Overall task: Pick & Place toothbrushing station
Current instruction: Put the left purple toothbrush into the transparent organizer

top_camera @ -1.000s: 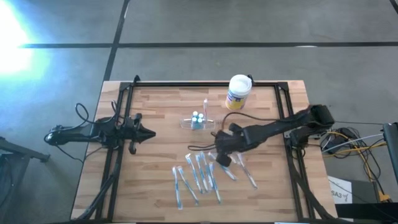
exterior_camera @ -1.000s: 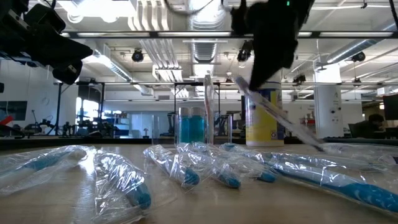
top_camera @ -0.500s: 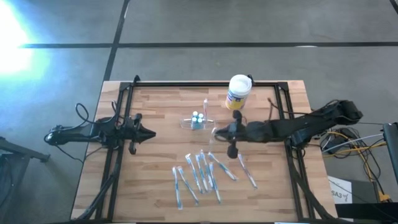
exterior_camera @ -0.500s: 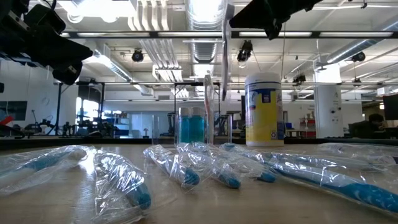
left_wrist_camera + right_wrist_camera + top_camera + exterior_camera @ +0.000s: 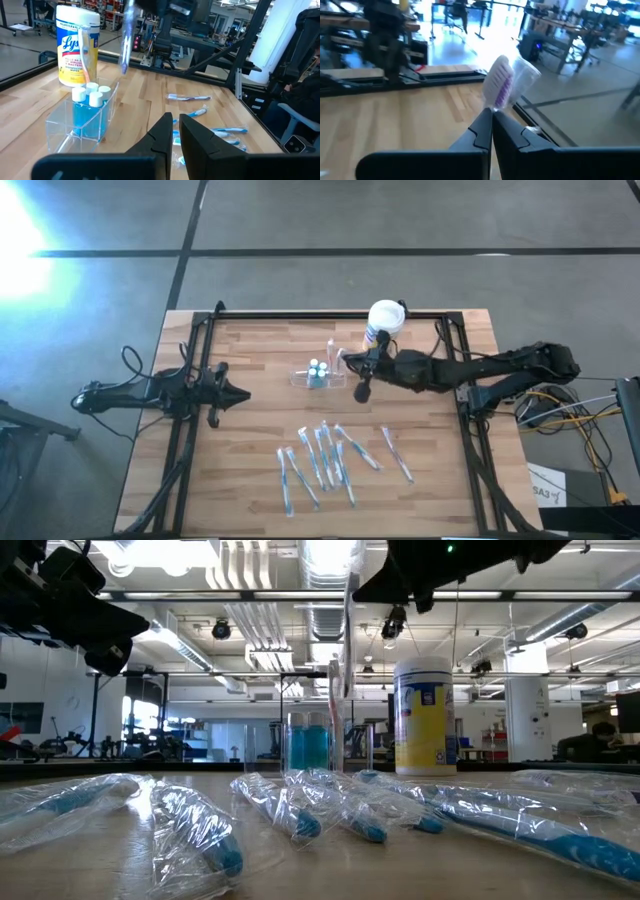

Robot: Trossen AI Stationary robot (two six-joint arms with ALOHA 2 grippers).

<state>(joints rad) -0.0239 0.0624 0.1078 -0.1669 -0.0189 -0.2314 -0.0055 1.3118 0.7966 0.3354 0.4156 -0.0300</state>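
High view: right gripper [image 5: 343, 358], jaws shut on a wrapped toothbrush [image 5: 501, 86], is just beside the clear toothbrushing station [image 5: 315, 375] mid-surface. A bad aim could tip it. Left gripper [image 5: 240, 395] waits w/ jaws nearly shut, holding nothing.

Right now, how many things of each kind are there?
Clear holder: 1
Toothbrush standing in clear holder: 1
Toothbrush in right gripper: 1
Wrapped toothbrushes, lying: about 7
Blue bottles: at least 3
White canister: 1
Total: about 14
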